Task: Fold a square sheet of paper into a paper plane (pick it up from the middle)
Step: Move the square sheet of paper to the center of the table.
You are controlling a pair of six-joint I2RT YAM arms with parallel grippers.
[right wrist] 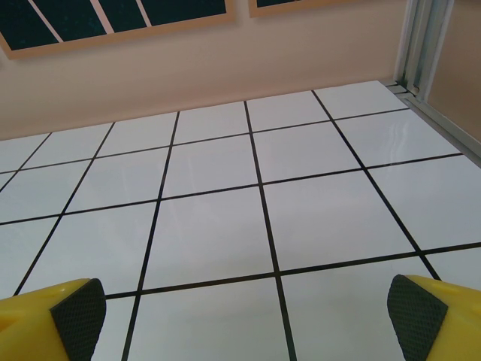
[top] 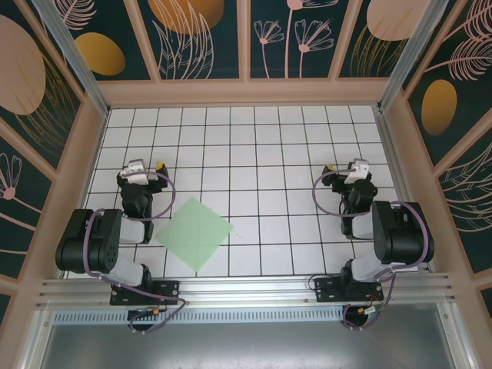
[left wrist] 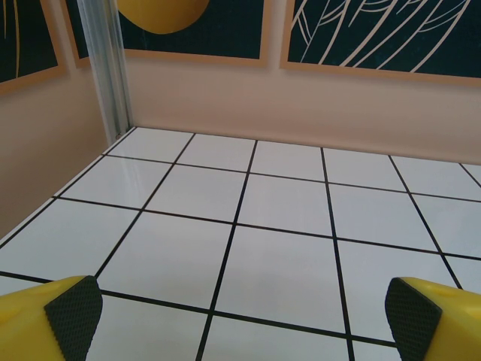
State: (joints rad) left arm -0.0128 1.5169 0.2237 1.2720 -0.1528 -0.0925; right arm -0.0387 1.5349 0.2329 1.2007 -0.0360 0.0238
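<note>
The square sheet of paper [top: 194, 234] lies flat and unfolded on the tiled table, turned like a diamond, near the front left of the top view. My left gripper [top: 148, 167] sits just behind and to the left of it, open, with nothing between its yellow fingers [left wrist: 64, 316]. On the right side my right gripper [top: 346, 169] is well away from the sheet, open too, its black-padded fingers [right wrist: 425, 320] wide apart over bare tiles.
The white grid table [top: 254, 154] is boxed in by peach walls [top: 246, 92] with dark floral panels. Aluminium posts [left wrist: 109, 68] stand at the back corners. A metal rail [top: 246, 292] runs along the near edge by the arm bases.
</note>
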